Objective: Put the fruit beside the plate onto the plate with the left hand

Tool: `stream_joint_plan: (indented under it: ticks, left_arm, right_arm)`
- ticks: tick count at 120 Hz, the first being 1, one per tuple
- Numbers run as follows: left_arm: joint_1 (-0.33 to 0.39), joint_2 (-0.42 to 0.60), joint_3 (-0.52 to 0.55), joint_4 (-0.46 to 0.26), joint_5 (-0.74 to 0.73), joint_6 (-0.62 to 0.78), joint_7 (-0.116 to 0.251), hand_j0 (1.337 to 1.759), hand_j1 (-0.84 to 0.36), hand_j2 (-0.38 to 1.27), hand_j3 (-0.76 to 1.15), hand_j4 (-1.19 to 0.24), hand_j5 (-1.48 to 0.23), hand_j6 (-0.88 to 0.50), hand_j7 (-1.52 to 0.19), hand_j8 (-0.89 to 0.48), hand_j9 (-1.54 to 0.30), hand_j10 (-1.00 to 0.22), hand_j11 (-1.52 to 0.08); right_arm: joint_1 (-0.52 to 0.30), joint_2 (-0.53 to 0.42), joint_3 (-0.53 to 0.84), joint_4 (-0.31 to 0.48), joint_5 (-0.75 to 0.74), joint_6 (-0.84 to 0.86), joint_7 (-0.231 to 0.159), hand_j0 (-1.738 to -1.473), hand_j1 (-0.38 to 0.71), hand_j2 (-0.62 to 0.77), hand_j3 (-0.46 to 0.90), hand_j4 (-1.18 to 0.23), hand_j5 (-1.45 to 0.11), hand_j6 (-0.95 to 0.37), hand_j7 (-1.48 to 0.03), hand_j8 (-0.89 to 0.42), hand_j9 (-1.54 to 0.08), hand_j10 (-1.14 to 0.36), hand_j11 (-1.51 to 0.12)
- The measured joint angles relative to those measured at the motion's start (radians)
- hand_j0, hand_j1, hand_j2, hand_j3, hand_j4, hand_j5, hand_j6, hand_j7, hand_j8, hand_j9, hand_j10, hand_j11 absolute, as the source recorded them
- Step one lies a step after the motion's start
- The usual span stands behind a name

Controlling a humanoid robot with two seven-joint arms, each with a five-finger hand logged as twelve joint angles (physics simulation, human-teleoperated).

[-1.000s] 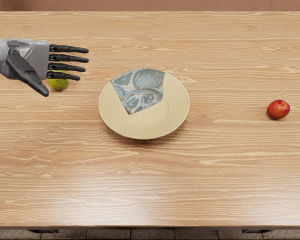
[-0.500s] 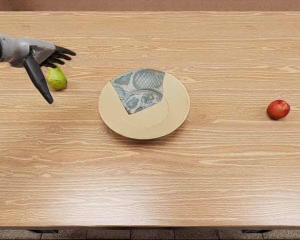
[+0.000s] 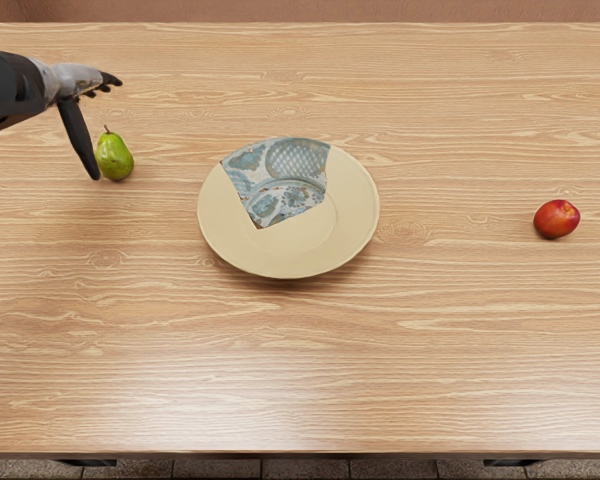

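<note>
Beside left hand (image 3: 73,84), pear (image 3: 114,158).

On the table (image 3: 300,350) I see the pear (image 3: 114,158) left of the plate (image 3: 352,214); another fruit (image 3: 556,218) lies well apart on its right.

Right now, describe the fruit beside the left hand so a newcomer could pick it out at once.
Start at the central tan plate and look left. A small pear stands there, stem up, beside the thumb of the left hand. It is green; the only other fruit, far right, is red and round.
</note>
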Motion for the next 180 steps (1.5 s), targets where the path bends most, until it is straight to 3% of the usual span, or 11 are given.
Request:
stream_joint_plan:
  ticks: [49, 57, 81, 94, 109, 180]
  left_arm:
    - [-0.036, -0.184, 0.154, 0.281, 0.029, 0.089, -0.002, 1.658, 0.31, 0.01, 0.00, -0.04, -0.04, -0.04, -0.04, -0.04, -0.04, -0.04, -0.04]
    - [-0.037, -0.211, 0.194, 0.317, 0.028, 0.112, -0.015, 1.658, 0.31, 0.01, 0.00, -0.04, -0.05, -0.04, -0.04, -0.04, -0.04, -0.04, -0.04]
    - [-0.036, -0.289, 0.251, 0.464, 0.027, 0.135, -0.101, 1.658, 0.31, 0.01, 0.00, -0.04, -0.05, -0.04, -0.05, -0.04, -0.05, -0.04, -0.05]
    - [-0.037, -0.315, 0.263, 0.495, 0.027, 0.137, -0.138, 1.658, 0.31, 0.01, 0.00, -0.04, -0.05, -0.04, -0.05, -0.04, -0.05, -0.04, -0.05]
    - [-0.041, -0.352, 0.267, 0.506, 0.028, 0.136, -0.154, 1.658, 0.31, 0.01, 0.00, -0.04, -0.05, -0.04, -0.05, -0.04, -0.05, -0.04, -0.05]
    - [-0.034, -0.410, 0.331, 0.670, -0.002, 0.136, -0.159, 1.658, 0.29, 0.01, 0.00, -0.05, -0.07, -0.05, -0.07, -0.05, -0.07, -0.05, -0.07]
  right_arm:
    - [0.000, 0.000, 0.000, 0.000, 0.000, 0.000, 0.000, -1.658, -0.35, 0.00, 0.00, 0.00, 0.00, 0.00, 0.00, 0.00, 0.00, 0.00, 0.00]
    - [0.000, 0.000, 0.000, 0.000, 0.000, 0.000, 0.000, -1.658, -0.35, 0.00, 0.00, 0.00, 0.00, 0.00, 0.00, 0.00, 0.00, 0.00, 0.00]
    - [0.000, 0.000, -0.001, 0.000, -0.001, 0.000, 0.000, -1.658, -0.35, 0.00, 0.00, 0.00, 0.00, 0.00, 0.00, 0.00, 0.00, 0.00, 0.00]
    - [0.000, 0.000, -0.001, 0.000, -0.001, 0.000, 0.000, -1.658, -0.35, 0.00, 0.00, 0.00, 0.00, 0.00, 0.00, 0.00, 0.00, 0.00, 0.00]
    - [0.000, 0.000, -0.002, 0.000, -0.001, 0.000, 0.000, -1.658, -0.35, 0.00, 0.00, 0.00, 0.00, 0.00, 0.00, 0.00, 0.00, 0.00, 0.00]
    - [0.002, 0.000, -0.001, 0.000, -0.002, 0.001, 0.000, -1.658, -0.35, 0.00, 0.00, 0.00, 0.00, 0.00, 0.00, 0.00, 0.00, 0.00, 0.00]
